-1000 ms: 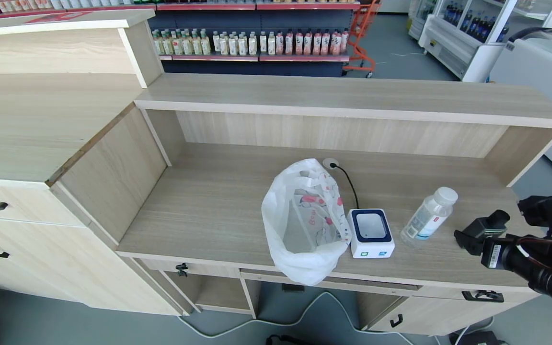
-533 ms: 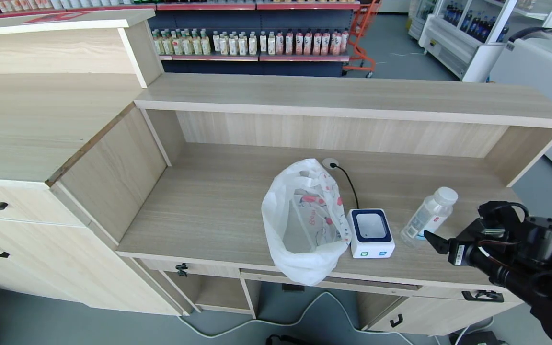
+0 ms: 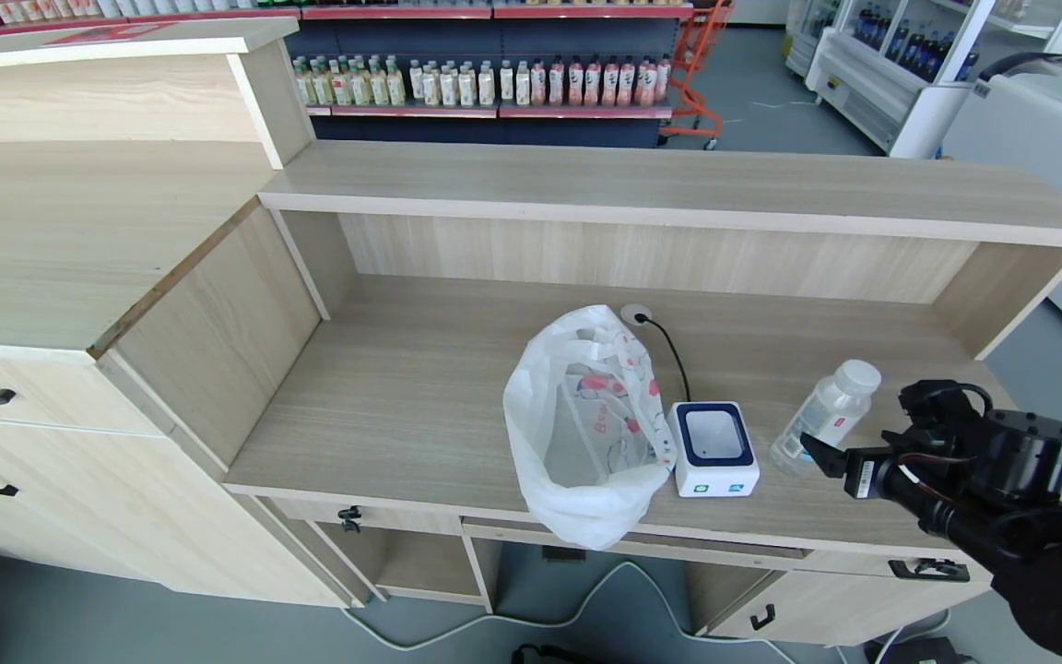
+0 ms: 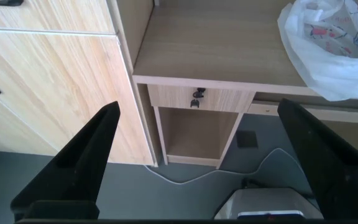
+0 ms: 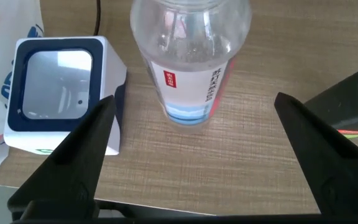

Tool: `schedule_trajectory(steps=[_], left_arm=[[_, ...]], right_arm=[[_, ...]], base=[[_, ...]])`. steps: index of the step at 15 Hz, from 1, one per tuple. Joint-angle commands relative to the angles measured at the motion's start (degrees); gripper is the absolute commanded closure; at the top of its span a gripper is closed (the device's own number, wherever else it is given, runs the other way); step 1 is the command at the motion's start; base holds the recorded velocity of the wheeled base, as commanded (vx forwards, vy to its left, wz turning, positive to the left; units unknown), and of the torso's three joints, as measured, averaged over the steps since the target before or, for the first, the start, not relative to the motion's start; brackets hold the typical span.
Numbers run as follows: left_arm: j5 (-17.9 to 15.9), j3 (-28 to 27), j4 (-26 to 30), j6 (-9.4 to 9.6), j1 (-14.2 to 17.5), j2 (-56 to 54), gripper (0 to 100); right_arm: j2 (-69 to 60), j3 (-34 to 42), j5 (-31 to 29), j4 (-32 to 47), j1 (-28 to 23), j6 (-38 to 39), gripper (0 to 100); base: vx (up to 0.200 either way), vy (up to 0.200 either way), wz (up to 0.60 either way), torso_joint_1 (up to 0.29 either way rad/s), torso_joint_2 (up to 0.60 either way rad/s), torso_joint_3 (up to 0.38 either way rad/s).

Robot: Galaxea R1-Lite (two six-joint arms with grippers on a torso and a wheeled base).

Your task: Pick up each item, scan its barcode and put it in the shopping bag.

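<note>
the clear water bottle (image 3: 824, 417) with a white cap stands on the wooden checkout counter (image 3: 420, 387), toward its right end, and nothing holds it. its label carries a red mark and a blue band. just to its left, apart from it, sits the barcode scanner (image 3: 713, 448), a white box whose dark-blue-framed glass window faces up. a black cable (image 3: 674, 355) runs from behind the scanner to a round port in the counter top.

the white shopping bag (image 3: 586, 424), printed with pink and red, stands left of the scanner and presses against its side. the bag's mouth gapes open and its lower fold hangs over the counter's front edge.

the right gripper (image 5: 194, 102) is at counter height on the bottle's right and points at its lower part. its 2 fingers (image 5: 73, 162) are spread wide, and in the right wrist view the bottle shows in the gap, 1 finger to each side, with neither pad touching it. in the head view 1 fingertip comes close to the bottle's base.

the left gripper (image 4: 197, 107) hangs low in front of the counter's left end, its 2 fingers likewise spread apart and holding nothing. past it are a drawer front (image 4: 201, 98) with a small black pull, an open cubby under it and a pale cable on the grey floor.
</note>
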Motion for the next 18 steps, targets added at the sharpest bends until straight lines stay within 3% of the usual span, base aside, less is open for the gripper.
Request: schedule_trajectory(steps=[1, 18], left_arm=[[0.0, 0.0, 0.0, 0.04, 0.0, 0.0, 0], [0.0, 0.0, 0.0, 0.04, 0.0, 0.0, 0]], right_arm=[[0.5, -1.9, 0.0, 0.1, 0.3, -0.1, 0], [7.5, -12.6, 0.4, 0.5, 1.7, 0.1, 0]], base=[[0.000, 0.000, 0.00, 0.000, 0.00, 0.000], [0.000, 0.000, 0.00, 0.000, 0.00, 0.000]])
